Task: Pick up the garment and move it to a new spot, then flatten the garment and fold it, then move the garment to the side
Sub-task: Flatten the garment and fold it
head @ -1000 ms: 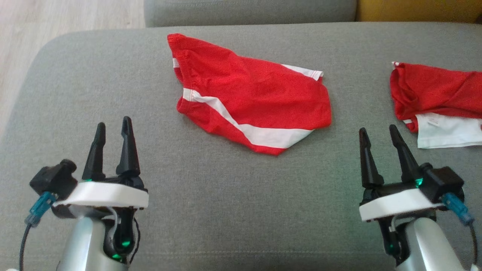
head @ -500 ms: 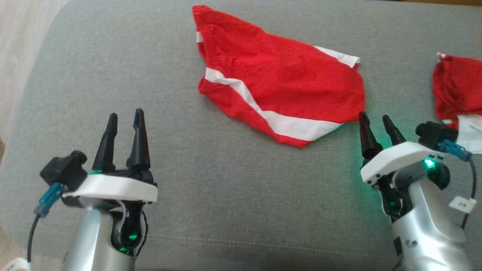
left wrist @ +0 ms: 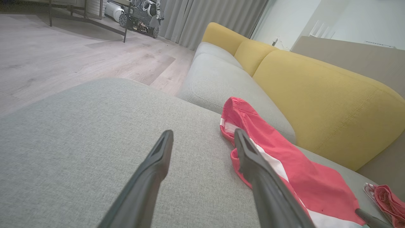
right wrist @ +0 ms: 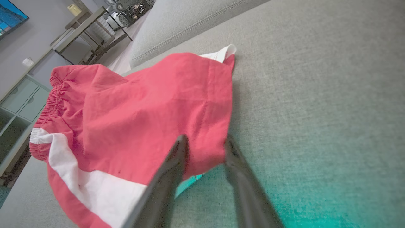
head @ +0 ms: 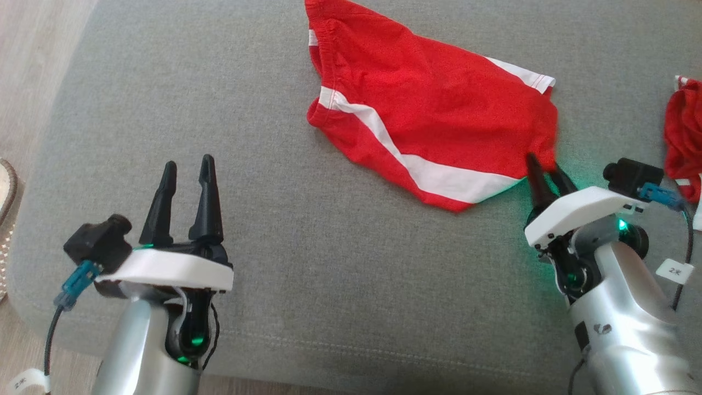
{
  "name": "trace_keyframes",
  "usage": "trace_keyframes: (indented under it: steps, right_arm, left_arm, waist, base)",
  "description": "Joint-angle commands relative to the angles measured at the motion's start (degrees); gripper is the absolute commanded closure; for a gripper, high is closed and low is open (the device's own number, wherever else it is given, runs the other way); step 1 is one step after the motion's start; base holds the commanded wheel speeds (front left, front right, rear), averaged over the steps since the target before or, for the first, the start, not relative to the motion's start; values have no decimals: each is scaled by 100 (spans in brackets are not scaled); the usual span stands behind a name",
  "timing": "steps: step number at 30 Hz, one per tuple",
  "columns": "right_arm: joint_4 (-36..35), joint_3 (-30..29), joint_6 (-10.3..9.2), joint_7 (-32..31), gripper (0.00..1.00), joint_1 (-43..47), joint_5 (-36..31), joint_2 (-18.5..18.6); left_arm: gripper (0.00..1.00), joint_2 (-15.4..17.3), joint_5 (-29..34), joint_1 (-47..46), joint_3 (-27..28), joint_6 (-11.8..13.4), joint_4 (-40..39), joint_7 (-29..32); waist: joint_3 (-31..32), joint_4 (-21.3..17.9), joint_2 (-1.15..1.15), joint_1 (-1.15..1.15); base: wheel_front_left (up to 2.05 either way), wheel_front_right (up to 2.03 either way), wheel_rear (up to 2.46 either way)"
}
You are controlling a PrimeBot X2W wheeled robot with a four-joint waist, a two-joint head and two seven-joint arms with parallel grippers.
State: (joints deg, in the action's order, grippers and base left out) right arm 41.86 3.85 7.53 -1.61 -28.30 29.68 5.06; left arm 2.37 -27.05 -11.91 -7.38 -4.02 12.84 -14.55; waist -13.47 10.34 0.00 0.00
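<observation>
Sofa cushion [head: 329, 285]: broad grey seat pad in a coarse woven cloth, rounded at the corners, with a stitched seam along its near edge
Backrest [left wrist: 316, 91]: plump mustard-yellow upholstery with a fine weave, rising behind the grey seats in the left wrist view
Floor [left wrist: 63, 47]: pale wood-grain planks beyond the cushion
Red shorts [head: 439, 120]: thin, lightly creased red fabric lying mostly flat on the far middle of the cushion, skewed to its edges; gathered elastic waistband towards the robot's left, a wide white stripe slanting across the near leg, a white hem edge at the far right corner
Second garment [head: 683, 137]: crumpled red cloth with white trim at the cushion's right edge, well apart from the shorts
Left claw [head: 188, 163]: two long tapered matt-black fingers spread wide, holding nothing, over bare cushion near the left front, well apart from the shorts
Right claw [head: 543, 163]: tilted down at the shorts' near right corner; its fingers [right wrist: 171, 171] are a narrow gap apart, and the red corner lies in that gap, not pinched
Green light: glow spilling from the right wrist onto the grey weave beside the claw
</observation>
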Motion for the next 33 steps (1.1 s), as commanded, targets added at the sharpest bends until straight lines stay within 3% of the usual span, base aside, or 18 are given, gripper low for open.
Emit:
trace_keyframes:
  steps: [1,13,24,33]
  right_arm:
    - [-144,180,-4,100,100,-221,54,55]
    - [-397,568,-4,248,100,-175,-261,487]
    - [-1432,265,-4,-937,100,-108,-1334,674]
    - [-611,63,-4,-1275,100,-726,-1841,645]
  left_arm:
    - [0,52,-45,-215,148,15,-159,-44]
    - [0,51,-154,-94,99,65,-73,-45]
    - [0,51,-285,14,-124,122,-105,-45]
    - [0,51,-361,-233,-337,111,-86,-45]
  waist:
    - [13,-6,0,0]
    - [341,-216,0,0]
    - [370,-175,0,0]
    - [-61,137,0,0]
  base:
    - [0,0,0]
    - [0,0,0]
    - [0,0,0]
    - [0,0,0]
